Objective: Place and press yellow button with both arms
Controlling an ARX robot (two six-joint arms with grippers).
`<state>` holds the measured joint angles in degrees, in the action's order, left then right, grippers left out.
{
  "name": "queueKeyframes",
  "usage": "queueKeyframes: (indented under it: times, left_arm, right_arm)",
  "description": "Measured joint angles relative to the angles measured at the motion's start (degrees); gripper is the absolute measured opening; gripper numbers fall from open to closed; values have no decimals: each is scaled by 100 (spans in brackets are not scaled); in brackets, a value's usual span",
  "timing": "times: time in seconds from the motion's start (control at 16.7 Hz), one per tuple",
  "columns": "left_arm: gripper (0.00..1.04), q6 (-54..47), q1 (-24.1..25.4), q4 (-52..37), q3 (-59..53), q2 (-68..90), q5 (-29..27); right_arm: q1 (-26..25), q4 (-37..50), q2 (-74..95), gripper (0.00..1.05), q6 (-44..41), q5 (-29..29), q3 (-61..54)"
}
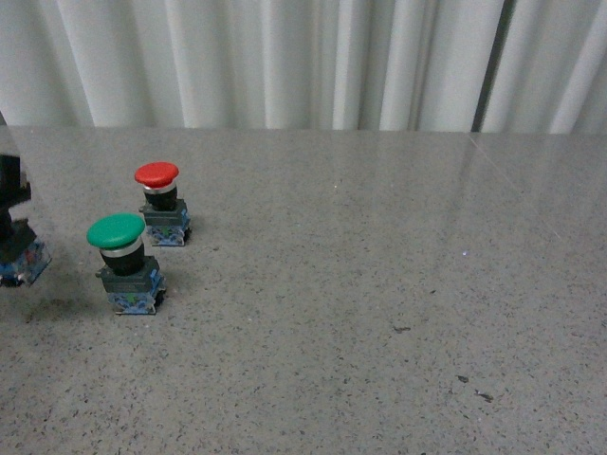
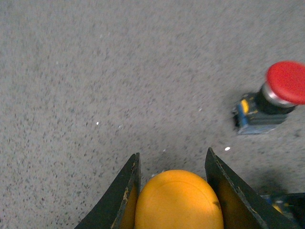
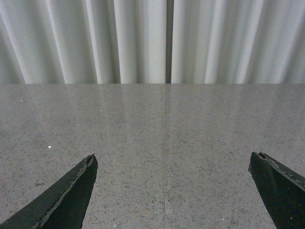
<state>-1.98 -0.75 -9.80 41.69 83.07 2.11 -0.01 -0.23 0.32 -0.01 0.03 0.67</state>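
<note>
Black L end effector point(image 2: 172, 153) clamped on yellow button point(image 2: 178, 202); R end effector point(image 3: 172, 156) wide apart over table point(image 3: 162, 124).

You see two buttons on the grey speckled table point(image 1: 379, 284), both at the left in the front view. The green button point(image 1: 126, 265) stands nearer the camera, upright on its blue-grey base. The red button point(image 1: 161, 204) stands behind it and slightly to the right, also upright, near the green one but not touching it. In the left wrist view you can make out a silver ring under the red cap. A few dark marks point(image 1: 474, 389) lie on the near right of the table. A white pleated curtain point(image 1: 285, 57) hangs behind the far edge.
</note>
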Motion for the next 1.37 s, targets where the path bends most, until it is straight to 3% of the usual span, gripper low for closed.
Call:
queueKeyframes:
  times: [0.18,0.36,0.42,0.54,1.37]
  left_arm:
    - [38,2,-264,238,417,-387,-4]
    - [38,70,-817,345,1565,-151,-214]
    - [38,234,-1211,-997,2192,1285,15]
    - [38,568,-1650,-691,1873,1937,199]
    - [38,1060,-2942,-643,1845,1784,723]
  right_arm:
    - [0,0,0,98,0,-2,0]
    - [0,0,0,98,0,-2,0]
    - [2,4,0,98,0,-2,0]
    - [0,0,0,98,0,-2,0]
    - [0,0,0,98,0,-2,0]
